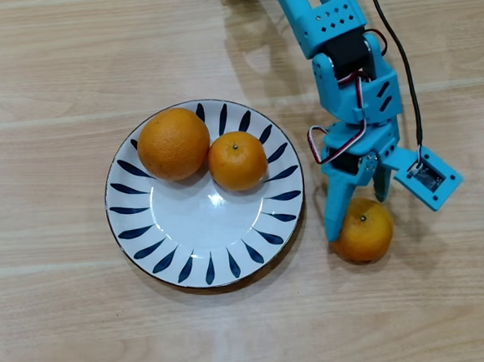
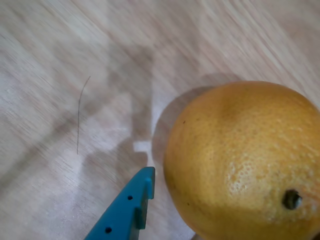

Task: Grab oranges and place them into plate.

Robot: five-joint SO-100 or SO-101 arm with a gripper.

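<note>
Overhead view: two oranges, a larger one (image 1: 173,143) and a smaller one (image 1: 237,160), sit touching in the upper part of the plate (image 1: 158,238); the third orange (image 1: 364,229) rests on the table (image 1: 69,329), right of the plate and clear of its rim; the gripper (image 1: 359,208) stands over it, jaws spread wide, one finger along the fruit's left flank, the other at its upper right; no grip yet. Wrist view: the third orange (image 2: 240,160) fills the lower right, one blue fingertip (image 2: 131,205) just beside it with a thin gap. Risks, as judged: the fruit is round and free to roll; an off-centre closure could squeeze it out toward the table's lower edge; a shallow hold on the dimpled skin could slip in transit; a careless drop could knock the seated pair.
</note>
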